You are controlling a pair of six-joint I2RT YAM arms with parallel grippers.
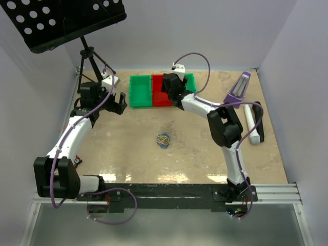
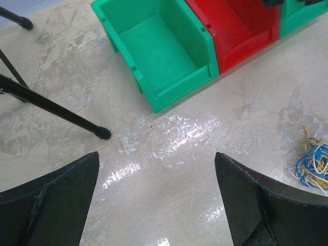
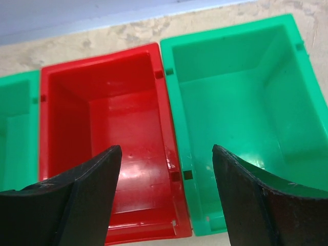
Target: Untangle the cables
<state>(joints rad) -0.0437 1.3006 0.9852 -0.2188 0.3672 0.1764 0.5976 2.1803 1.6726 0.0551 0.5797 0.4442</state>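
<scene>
The left hand [image 1: 119, 102] hangs released beside the left green plastic bin [image 1: 139, 91]. The tangled thin blue, yellow and white cables [image 1: 163, 139] lie mid-surface, untouched. The right hand [image 3: 166, 149], fingers spread, hovers above the red plastic bin [image 3: 128, 123].

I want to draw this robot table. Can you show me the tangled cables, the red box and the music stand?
cables [image 1: 163, 139], top view, middle of the tangled bundle.
red box [image 3: 123, 138], right wrist view, its bare floor.
music stand [image 1: 87, 18], top view, holed black tray.
</scene>
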